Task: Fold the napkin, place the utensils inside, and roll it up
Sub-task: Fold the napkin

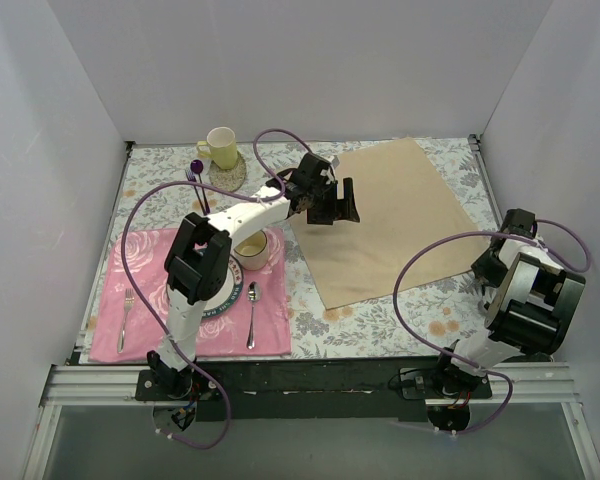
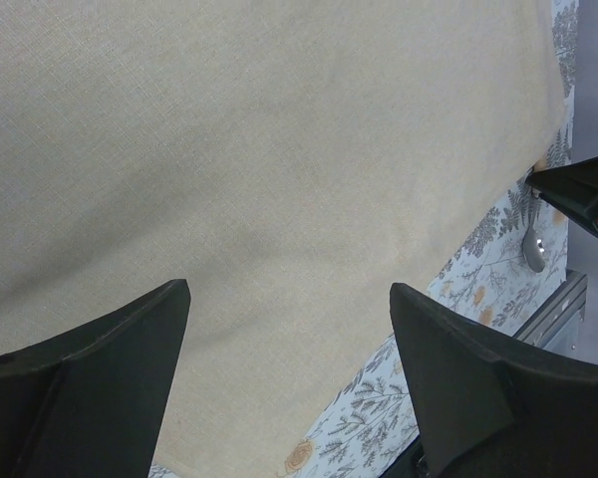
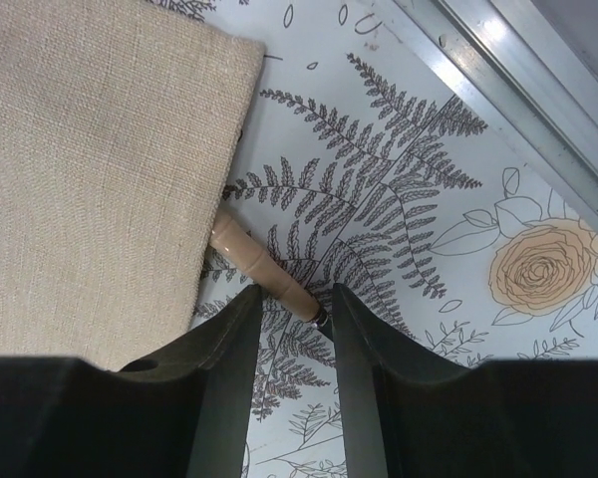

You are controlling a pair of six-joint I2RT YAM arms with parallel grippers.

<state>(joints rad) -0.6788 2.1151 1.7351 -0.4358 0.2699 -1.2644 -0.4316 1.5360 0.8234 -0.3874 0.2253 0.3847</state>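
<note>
The beige napkin lies flat and unfolded on the floral tablecloth. My left gripper hovers open and empty over the napkin's left part, its jaws wide apart in the left wrist view. My right gripper is at the napkin's right corner. It is closed to a narrow gap on the tan handle of a small spoon, whose handle end runs under the napkin's edge. The spoon's silver bowl shows below the right gripper in the left wrist view.
A pink rose placemat at the near left holds a plate, a bowl, a fork and another spoon. A yellow mug and purple-tipped sticks stand at the far left. A metal rail edges the table.
</note>
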